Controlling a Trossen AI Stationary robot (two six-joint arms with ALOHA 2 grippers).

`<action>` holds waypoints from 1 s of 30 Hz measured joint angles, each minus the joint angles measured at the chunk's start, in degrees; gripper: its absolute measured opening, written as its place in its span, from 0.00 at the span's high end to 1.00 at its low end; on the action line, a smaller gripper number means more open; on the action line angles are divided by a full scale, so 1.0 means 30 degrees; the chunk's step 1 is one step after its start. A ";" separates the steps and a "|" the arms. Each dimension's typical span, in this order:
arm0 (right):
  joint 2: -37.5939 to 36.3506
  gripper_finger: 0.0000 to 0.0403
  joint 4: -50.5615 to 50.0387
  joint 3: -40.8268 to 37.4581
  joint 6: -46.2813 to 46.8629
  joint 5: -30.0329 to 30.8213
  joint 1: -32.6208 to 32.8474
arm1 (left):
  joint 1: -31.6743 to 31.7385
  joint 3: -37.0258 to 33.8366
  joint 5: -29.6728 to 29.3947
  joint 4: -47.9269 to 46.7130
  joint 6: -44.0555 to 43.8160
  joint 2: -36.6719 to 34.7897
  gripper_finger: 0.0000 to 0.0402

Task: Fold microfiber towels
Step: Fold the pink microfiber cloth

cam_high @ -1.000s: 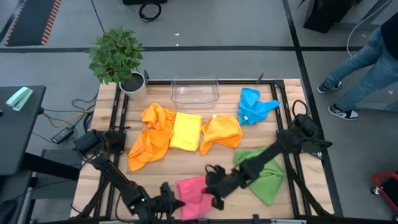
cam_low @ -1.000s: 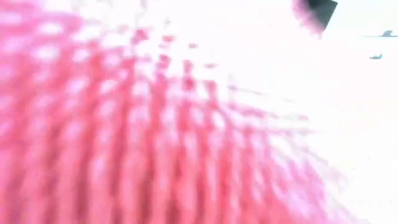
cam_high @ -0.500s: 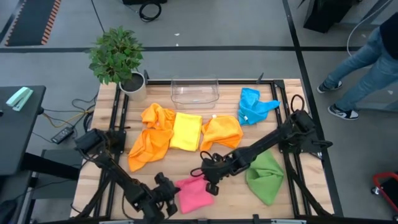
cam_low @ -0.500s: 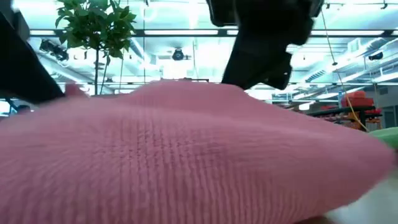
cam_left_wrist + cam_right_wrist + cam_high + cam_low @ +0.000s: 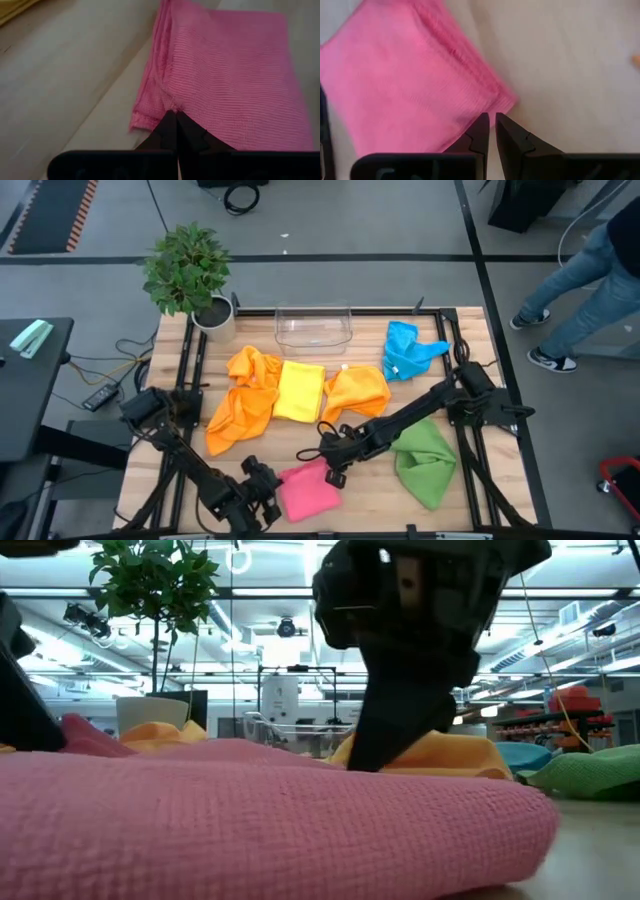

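Observation:
The pink towel (image 5: 308, 492) lies folded and flat on the table near its front edge; the low view shows it close up (image 5: 260, 820). My left gripper (image 5: 172, 114) is shut at its left edge, seen from above (image 5: 270, 496). My right gripper (image 5: 491, 119) is at its far right corner (image 5: 333, 470), its fingers nearly together. Two orange towels (image 5: 245, 395) (image 5: 357, 393), a yellow towel (image 5: 300, 390), a blue towel (image 5: 408, 348) and a green towel (image 5: 425, 462) lie loose on the table. My left gripper pinches the pink towel's edge (image 5: 168, 101) a little way from a corner (image 5: 136, 122). The cloth puckers at the fingertips. The fingers slant down from the table's left. The towel lies flat, with stacked layers showing along that side. My right gripper has its fingertips (image 5: 483, 122) on the towel's edge right beside its corner (image 5: 506, 102), with only a narrow slit between them. The fingers slant down from the far right. That corner rests on the table.
A clear plastic bin (image 5: 313, 327) stands at the far edge, with a potted plant (image 5: 190, 275) at the far left corner. Bare wood (image 5: 290, 442) lies between the row of towels and the pink one. A person (image 5: 590, 280) stands beyond the table's right side.
The pink towel, held up close to the low camera a second ago, has come down and now lies flat on the table. My right gripper has sunk and gone toward the table's far edge with its corner. My left gripper has tipped downward.

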 joint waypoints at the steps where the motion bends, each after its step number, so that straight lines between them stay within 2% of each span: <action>1: -0.0013 0.90 -0.0028 0.0000 -0.0005 0.0084 -0.0068 | 0.0090 0.0000 0.0185 -0.0059 0.0003 0.0000 1.00; 9: -0.0208 0.90 0.0604 0.0000 -0.0370 0.0113 -0.0322 | 0.0806 0.0000 0.0414 0.0062 0.1152 0.0000 0.99; 16: -0.1340 0.90 0.2953 0.0022 -0.0219 0.1189 0.0857 | 0.1273 0.0000 0.0466 -0.0015 0.1231 0.0007 0.98; 21: -0.0018 0.90 0.3013 -0.0007 0.0000 0.1601 0.1394 | 0.1486 0.0000 0.0569 -0.0006 0.1165 0.0007 0.99; 30: 0.1556 0.90 0.3504 -0.0001 0.0486 0.1657 0.0691 | 0.1770 0.0000 0.0690 -0.0083 0.1166 0.0022 0.99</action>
